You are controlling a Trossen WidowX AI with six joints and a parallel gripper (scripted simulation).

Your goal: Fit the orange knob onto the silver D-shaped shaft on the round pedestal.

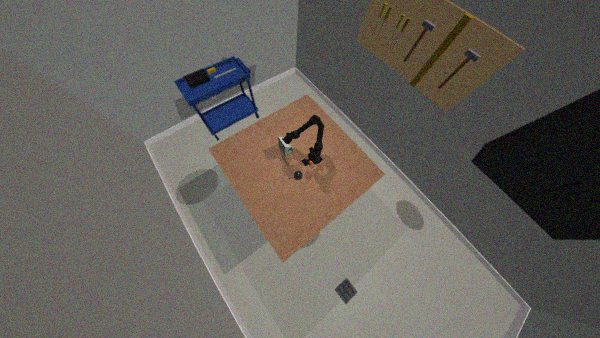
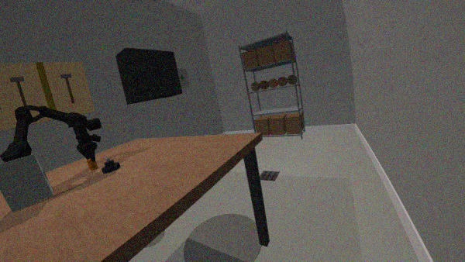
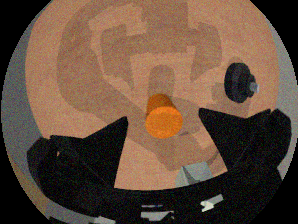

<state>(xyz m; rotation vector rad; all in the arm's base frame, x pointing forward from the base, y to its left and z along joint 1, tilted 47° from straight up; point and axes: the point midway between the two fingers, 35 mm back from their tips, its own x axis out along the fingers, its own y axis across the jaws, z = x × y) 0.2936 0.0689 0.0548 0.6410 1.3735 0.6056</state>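
The orange knob (image 1: 311, 162) (image 2: 92, 165) (image 3: 164, 122) stands on the table, its round end facing the wrist camera. Its underside and hole are hidden. My gripper (image 2: 91, 156) (image 3: 164, 115) is open and empty, with its fingertips just above the knob, one to each side in the wrist view. The dark round pedestal (image 1: 298, 175) (image 2: 111, 167) (image 3: 236, 83) stands apart from the knob, at the right in the wrist view. Its silver shaft (image 2: 108, 160) (image 3: 254, 87) is bare. The shaft's flat side is too small to make out.
The arm stands on a grey box-like base (image 1: 285, 146) (image 2: 25, 182) on the wooden table (image 1: 280, 220) (image 2: 163, 170). The pedestal is the only obstacle close to the knob. A blue cart (image 1: 230, 114) stands beyond the table, and a tool board (image 1: 395, 35) hangs on the wall.
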